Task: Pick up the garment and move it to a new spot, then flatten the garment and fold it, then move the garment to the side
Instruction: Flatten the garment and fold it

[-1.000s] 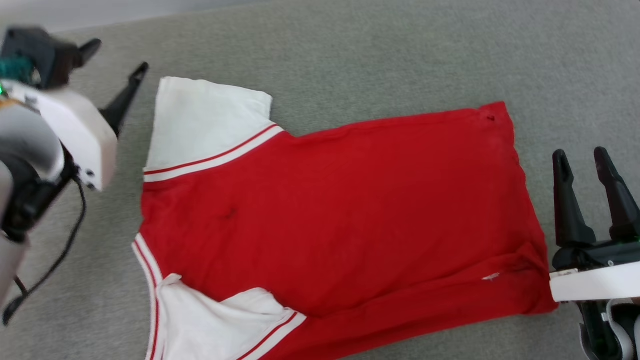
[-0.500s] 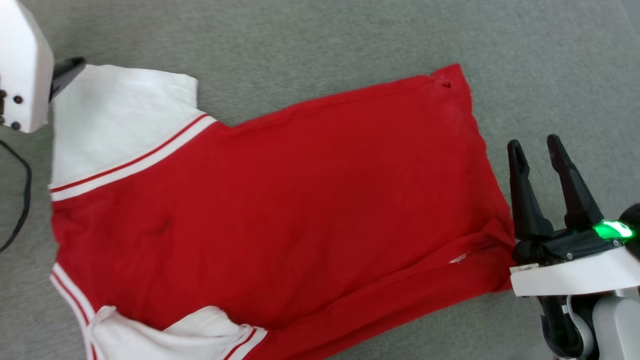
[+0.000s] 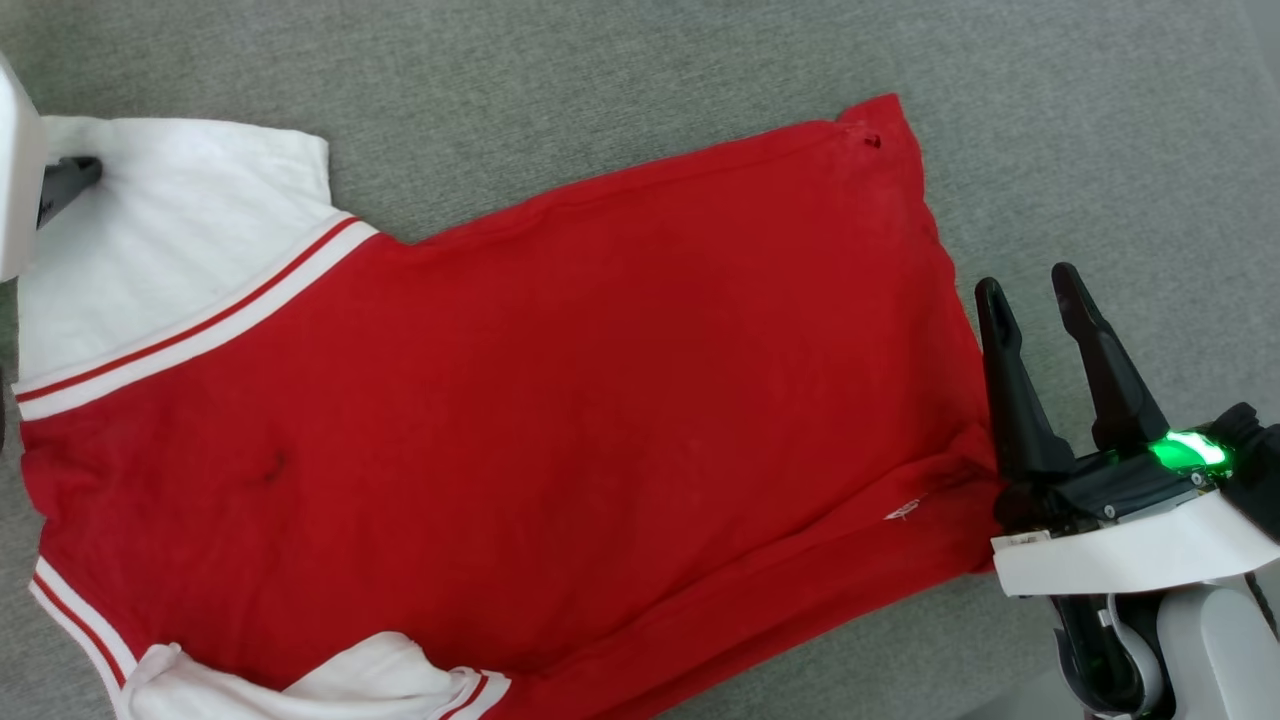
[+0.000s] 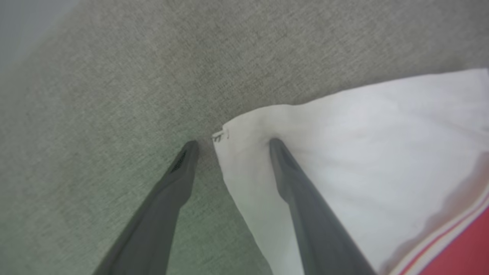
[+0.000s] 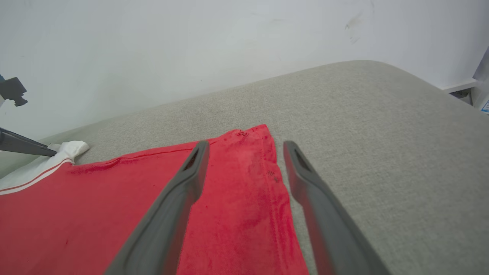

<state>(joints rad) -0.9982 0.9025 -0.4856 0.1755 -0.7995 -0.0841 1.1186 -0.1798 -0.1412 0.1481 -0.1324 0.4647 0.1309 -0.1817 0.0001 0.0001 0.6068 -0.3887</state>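
L gripper (image 4: 231,143) wide, astride white sleeve (image 4: 344,133) corner, 10 o'clock of shirt (image 3: 560,400). R gripper (image 3: 1030,290) wide, over hem (image 5: 273,168), 3 o'clock.

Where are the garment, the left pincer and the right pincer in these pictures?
garment (image 3: 560,400): head view, on the middle of its red body.
left pincer (image 4: 233,144): left wrist view, midway between its two open fingertips.
right pincer (image 3: 1028,282): head view, midway between its two open fingertips.
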